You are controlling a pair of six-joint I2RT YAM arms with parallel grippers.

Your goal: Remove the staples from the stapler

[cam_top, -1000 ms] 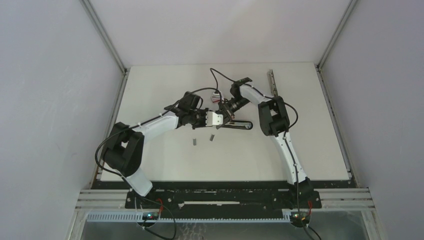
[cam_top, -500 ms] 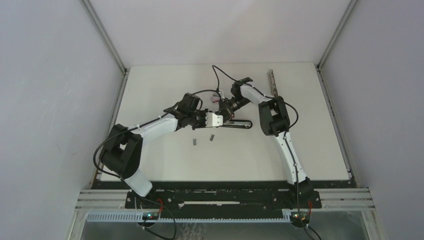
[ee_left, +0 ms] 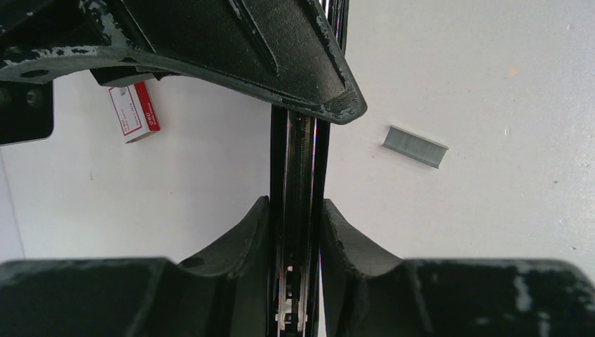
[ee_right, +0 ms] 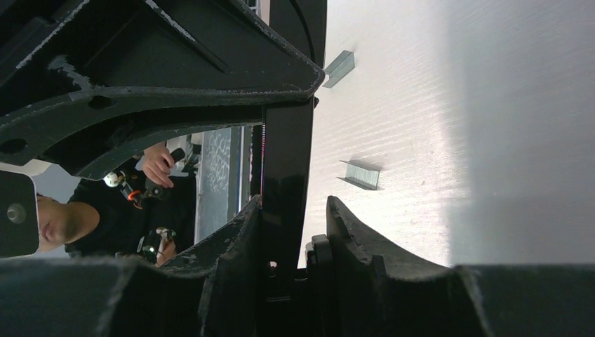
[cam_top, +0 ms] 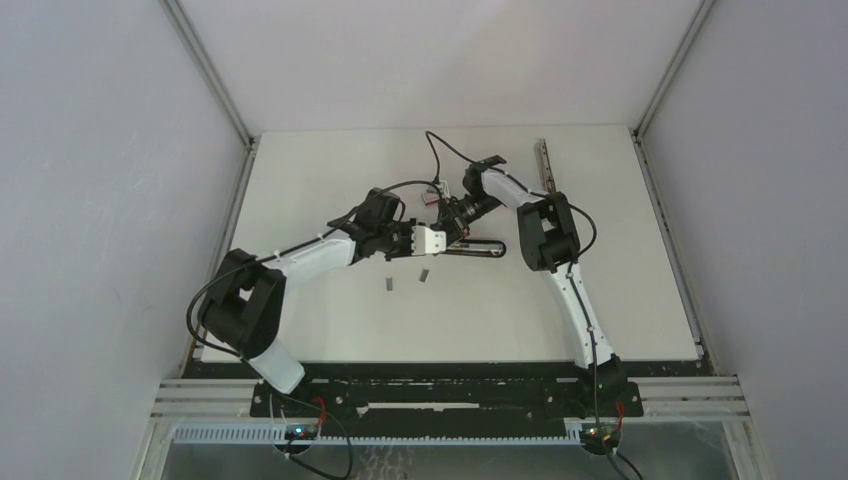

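The black stapler (cam_top: pixel 480 248) is held above mid-table, opened up. My left gripper (cam_top: pixel 432 240) is shut on its staple channel (ee_left: pixel 298 161), both fingers pressed to the sides. My right gripper (cam_top: pixel 451 227) meets it from the other side, closed around a black part of the stapler (ee_right: pixel 286 154). Its left finger touches that part. A thin slit of light shows by the right finger higher up. Two grey strips of staples (cam_top: pixel 388 283) (cam_top: pixel 424 274) lie loose on the table in front of the grippers. One strip (ee_left: pixel 415 146) shows in the left wrist view, and two strips (ee_right: pixel 361 175) (ee_right: pixel 339 68) show in the right wrist view.
A small red-and-white box (cam_top: pixel 432 196) (ee_left: pixel 135 111) lies just behind the grippers. A long metal rail (cam_top: pixel 545 165) lies at the back right of the table. A cable (cam_top: pixel 432 150) loops above the right wrist.
Both grippers and the held end of the stapler have barely moved. The loose staple strips have not moved.
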